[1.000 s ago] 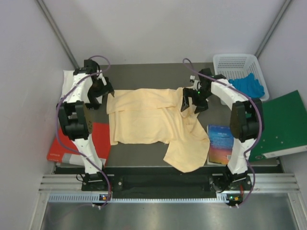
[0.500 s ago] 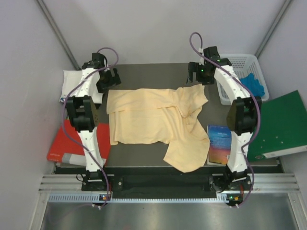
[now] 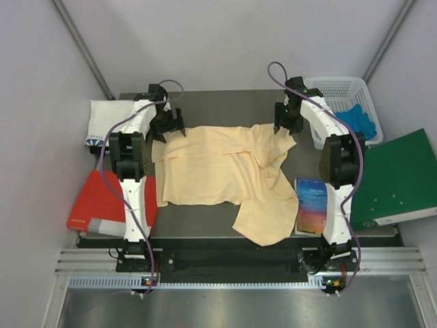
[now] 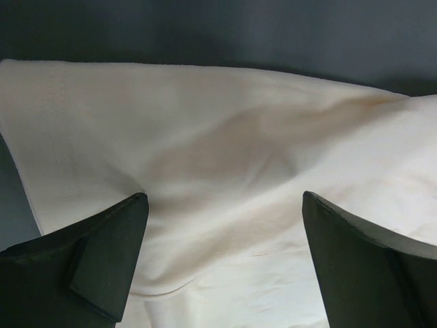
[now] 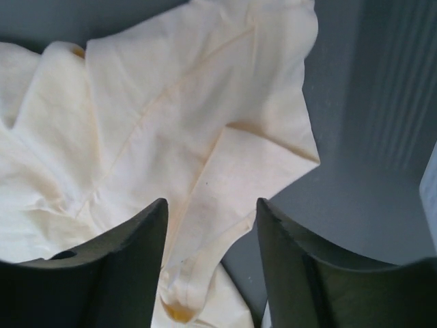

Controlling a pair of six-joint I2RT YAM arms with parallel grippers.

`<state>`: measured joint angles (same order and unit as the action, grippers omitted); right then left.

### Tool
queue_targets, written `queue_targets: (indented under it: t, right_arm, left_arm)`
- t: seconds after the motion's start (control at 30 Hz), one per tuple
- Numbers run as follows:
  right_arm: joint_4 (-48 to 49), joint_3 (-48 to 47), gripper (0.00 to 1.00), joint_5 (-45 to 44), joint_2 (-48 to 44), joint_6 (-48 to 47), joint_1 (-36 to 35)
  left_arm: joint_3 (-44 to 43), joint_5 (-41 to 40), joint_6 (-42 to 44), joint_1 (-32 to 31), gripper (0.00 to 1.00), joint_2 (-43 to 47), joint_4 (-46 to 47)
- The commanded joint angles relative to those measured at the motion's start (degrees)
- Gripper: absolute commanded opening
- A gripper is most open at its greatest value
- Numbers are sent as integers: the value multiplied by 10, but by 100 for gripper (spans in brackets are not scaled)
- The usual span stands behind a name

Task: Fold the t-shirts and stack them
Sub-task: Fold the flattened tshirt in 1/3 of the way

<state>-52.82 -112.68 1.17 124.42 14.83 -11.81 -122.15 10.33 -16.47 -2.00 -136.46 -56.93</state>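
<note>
The peach-yellow t-shirt (image 3: 212, 167) lies spread and rumpled on the dark table (image 3: 205, 102), one flap hanging toward the near edge. A white binder or box with a small blue print lies at the back left. My left gripper (image 3: 168, 130) hovers over the yellow shirt's back-left corner, open wide; in the left wrist view its fingers (image 4: 116, 253) stand far apart above the cloth (image 4: 225, 150). My right gripper (image 3: 284, 127) is at the back-right corner, half open. A raised fold of cloth (image 5: 205, 260) lies below its fingers (image 5: 130, 260), with a gap on the right side.
A white basket (image 3: 328, 89) holding a blue cloth (image 3: 355, 121) stands at the back right. A green folder (image 3: 399, 181) lies right of the table, a blue-orange book (image 3: 313, 205) near the right arm, and a red folder (image 3: 102, 201) at the left.
Both grippers drew back from the shirt, then moved to its back corners, the left one coming down. The right gripper was open wide, and its jaws now stand closer together above the cloth.
</note>
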Motion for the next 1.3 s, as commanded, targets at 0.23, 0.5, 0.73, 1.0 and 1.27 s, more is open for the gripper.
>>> queue_targets:
  t: [0.23, 0.5, 0.73, 1.0, 1.27]
  right_arm:
    - [-4, 59, 40, -7, -30, 14, 0]
    - [0, 26, 40, 8, 18, 22, -15]
    - [-1, 2, 38, 5, 70, 21, -30]
    - [-21, 3, 0, -10, 65, 13, -37]
    - [-47, 56, 0, -42, -16, 10, -37]
  left_arm:
    - [-20, 4, 6, -6, 99, -31, -18]
    - [-27, 0, 8, -7, 99, -40, -26]
    - [-33, 4, 8, -7, 99, -43, -28]
    - [-36, -3, 9, -7, 99, -45, -34]
    - [-39, -7, 2, -8, 99, -54, -39]
